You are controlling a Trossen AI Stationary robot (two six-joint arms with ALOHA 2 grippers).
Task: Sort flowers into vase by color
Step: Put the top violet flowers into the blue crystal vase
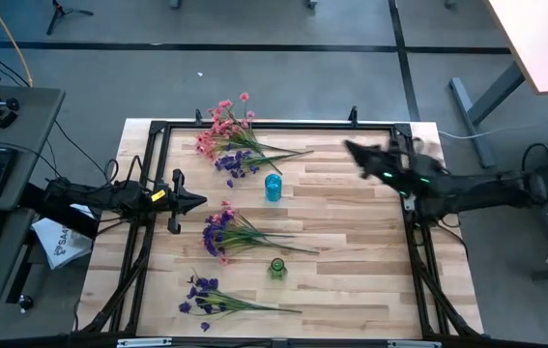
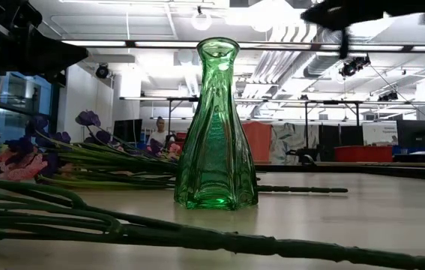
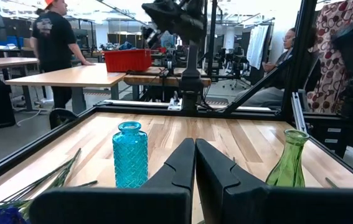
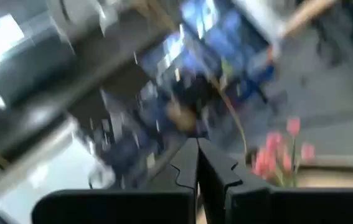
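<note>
Two vases stand upright out on the wooden table [image 1: 351,290], and both are empty, nothing in either one. The blue vase [image 1: 273,187] is toward the far middle, the green vase [image 1: 276,268] nearer, almost straight in front of it, and the two are well apart. Up close in the low view the green glass shows clear through, no stem inside.

The flowers all lie flat on the table, none sorted. A pink and purple bunch [image 1: 231,135] sprawls at the far left, its stems pointing right and ending just beside the blue vase. A second mixed bunch [image 1: 235,235] lies in the middle left, stems reaching toward the green vase. A purple bunch [image 1: 208,297] rests at the near left edge.

Left gripper [image 1: 199,202] hovers over the left side of the table, between the far bunch and the middle one, fingers pressed together with nothing between them, pointing toward the vases. Right gripper [image 1: 351,150] is up over the far right part of the table, blurred, its fingers also closed together and carrying nothing
</note>
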